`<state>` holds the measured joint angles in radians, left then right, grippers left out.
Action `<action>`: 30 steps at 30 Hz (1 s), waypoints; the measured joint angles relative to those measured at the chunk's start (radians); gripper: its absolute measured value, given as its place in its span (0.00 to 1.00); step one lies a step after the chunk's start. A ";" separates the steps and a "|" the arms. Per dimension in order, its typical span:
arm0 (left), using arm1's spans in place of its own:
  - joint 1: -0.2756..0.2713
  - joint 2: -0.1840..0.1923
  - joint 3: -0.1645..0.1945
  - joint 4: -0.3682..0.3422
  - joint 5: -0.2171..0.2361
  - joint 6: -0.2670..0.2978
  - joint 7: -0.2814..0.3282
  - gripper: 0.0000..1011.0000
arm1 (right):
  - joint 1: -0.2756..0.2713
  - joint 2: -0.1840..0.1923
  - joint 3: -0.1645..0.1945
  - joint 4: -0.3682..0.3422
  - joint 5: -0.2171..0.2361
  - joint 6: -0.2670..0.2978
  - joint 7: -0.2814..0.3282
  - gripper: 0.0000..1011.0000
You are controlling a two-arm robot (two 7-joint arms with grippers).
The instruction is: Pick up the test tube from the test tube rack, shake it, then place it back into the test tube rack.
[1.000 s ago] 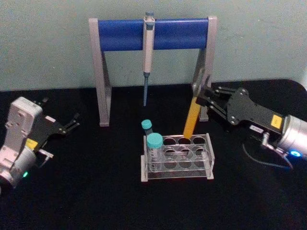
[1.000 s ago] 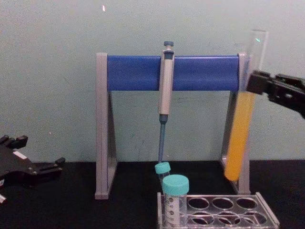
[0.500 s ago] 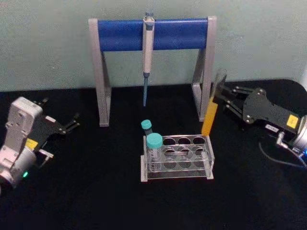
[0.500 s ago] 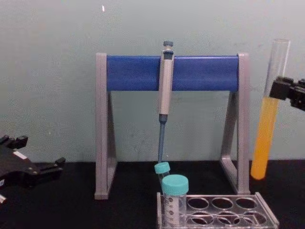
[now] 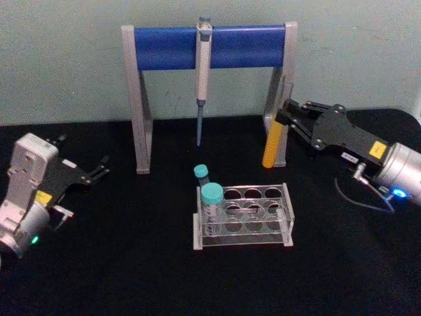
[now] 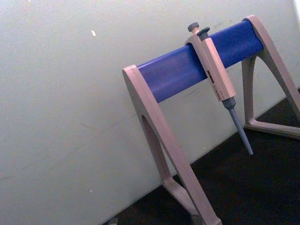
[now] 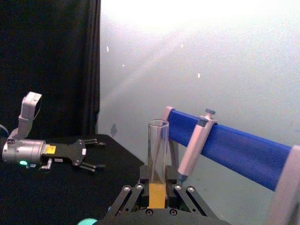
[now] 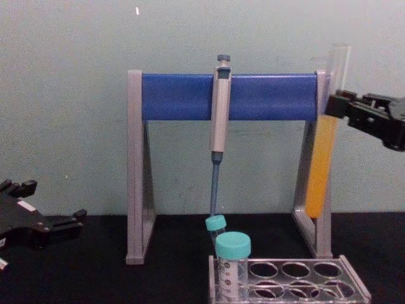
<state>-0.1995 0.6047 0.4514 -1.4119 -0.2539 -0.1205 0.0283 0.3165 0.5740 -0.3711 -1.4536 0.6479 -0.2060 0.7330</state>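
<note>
The long, slim, clear glass test tube [image 5: 272,146], part-filled with orange-yellow liquid, is lifted clear of the low clear plastic test tube rack [image 5: 256,227], above and behind the rack's right end. It is slightly tilted, and the right gripper [image 5: 284,118] has its jaws pinching the upper part. The left gripper [image 5: 100,169] sits well to the rack's left, jaws spread and empty. The pick-up looks done, the shaking is probably the step in hand, and setting the tube back in a hole is not yet done.

One test tube [image 5: 272,148], one test tube rack [image 5: 263,227], two teal-capped tubes [image 5: 212,195], one pipette [image 5: 202,72], one pipette stand [image 5: 164,47]
</note>
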 joint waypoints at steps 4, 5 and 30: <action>0.000 0.000 0.000 0.000 0.000 0.000 0.000 0.99 | 0.011 -0.017 -0.010 0.002 0.004 0.007 0.009 0.20; 0.000 0.000 0.000 0.000 0.000 0.000 0.000 0.99 | 0.013 -0.019 -0.012 0.002 0.006 0.008 0.013 0.20; 0.000 0.000 0.000 0.000 0.000 0.000 0.000 0.99 | -0.074 0.104 -0.008 -0.093 0.140 0.051 0.109 0.20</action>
<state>-0.1995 0.6047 0.4514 -1.4119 -0.2539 -0.1205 0.0283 0.2427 0.6783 -0.3789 -1.5465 0.7875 -0.1548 0.8422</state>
